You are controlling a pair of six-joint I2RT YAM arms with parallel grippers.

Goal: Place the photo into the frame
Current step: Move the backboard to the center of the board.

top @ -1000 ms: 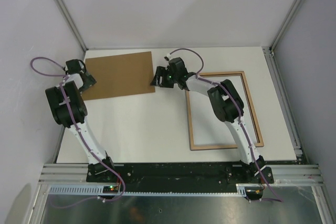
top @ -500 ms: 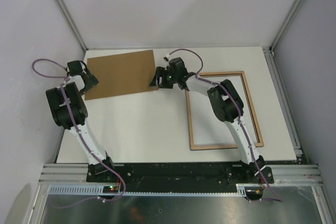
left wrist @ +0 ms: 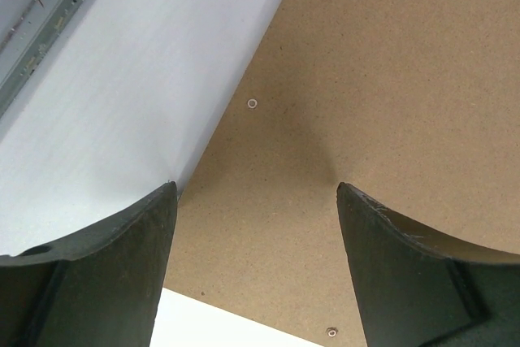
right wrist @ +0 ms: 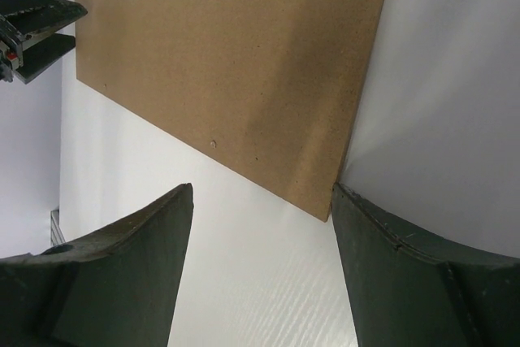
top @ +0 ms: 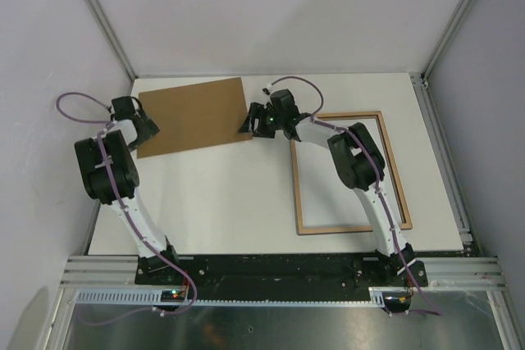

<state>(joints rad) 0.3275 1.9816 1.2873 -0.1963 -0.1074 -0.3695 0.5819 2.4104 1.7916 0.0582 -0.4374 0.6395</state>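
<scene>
A plain brown backing board (top: 193,116) lies flat at the back left of the white table. The photo shows in no view. The frame (top: 394,170) lies flat at the right, its light wood side up, under the right arm. My left gripper (top: 146,125) stands open at the board's left edge, and the left wrist view shows the board (left wrist: 390,79) between the left gripper's (left wrist: 256,188) fingers. My right gripper (top: 248,123) stands open at the board's right edge. In the right wrist view the board's (right wrist: 236,54) corner sits beside the right gripper's (right wrist: 262,188) right finger.
Grey enclosure walls close in the table (top: 238,194) on the left, back and right, with metal posts (top: 102,18) at the back corners. A metal rail (top: 279,272) carries both arm bases along the near edge.
The brown board has slid to the right and slightly turned. My left gripper moved right along with its left edge, and my right gripper shifted a little to the right.
</scene>
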